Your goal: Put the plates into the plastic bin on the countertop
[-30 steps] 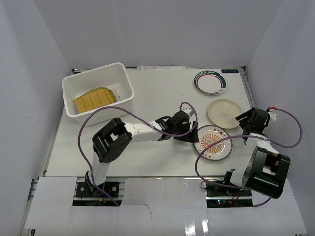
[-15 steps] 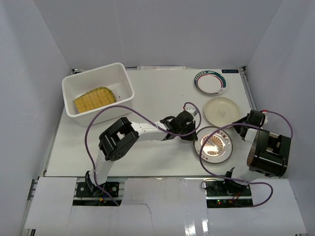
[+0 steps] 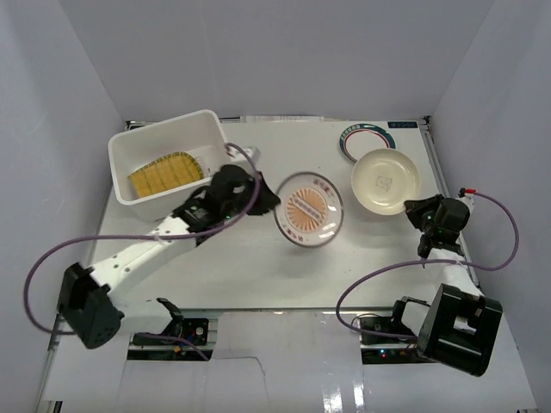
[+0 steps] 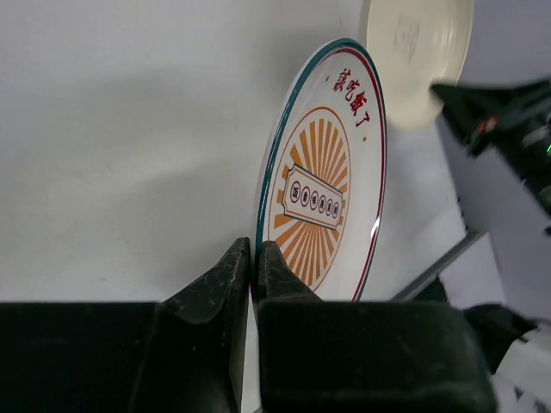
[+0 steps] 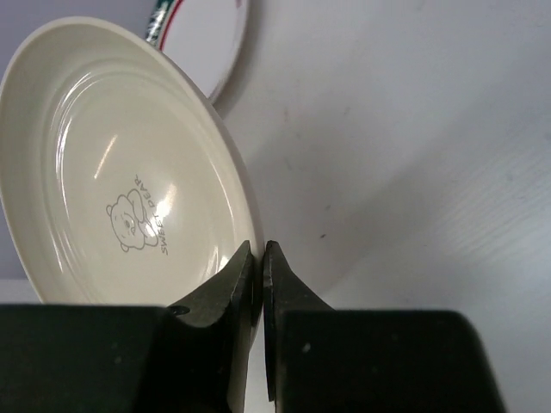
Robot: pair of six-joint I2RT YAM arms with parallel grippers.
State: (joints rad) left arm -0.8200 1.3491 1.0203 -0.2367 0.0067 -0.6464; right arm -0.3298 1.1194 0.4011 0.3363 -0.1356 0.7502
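Note:
My left gripper (image 3: pixel 269 204) (image 4: pixel 255 251) is shut on the rim of the orange-patterned plate (image 3: pixel 309 209) (image 4: pixel 327 194), which hangs above the countertop (image 3: pixel 250 267) near its middle. Over at the right, my right gripper (image 3: pixel 411 210) (image 5: pixel 259 252) is shut on the edge of the cream plate (image 3: pixel 385 181) (image 5: pixel 120 181) and holds it lifted. Partly hidden behind the cream plate lies the white green-rimmed plate (image 3: pixel 355 138) (image 5: pixel 202 39). The white plastic bin (image 3: pixel 209 129) stands at the back left with a yellow woven plate (image 3: pixel 165 173) inside it.
Pale grey walls enclose the countertop on three sides. Purple cables loop from both arms, one (image 3: pixel 39 275) at the left edge and one (image 3: pixel 508 232) at the right. The right arm's base (image 3: pixel 454 329) stands at the near right corner.
Both grippers have shut on plate rims and lifted them. The left arm carried the orange-patterned plate up and leftward toward the bin. The cream plate rose and shifted slightly back.

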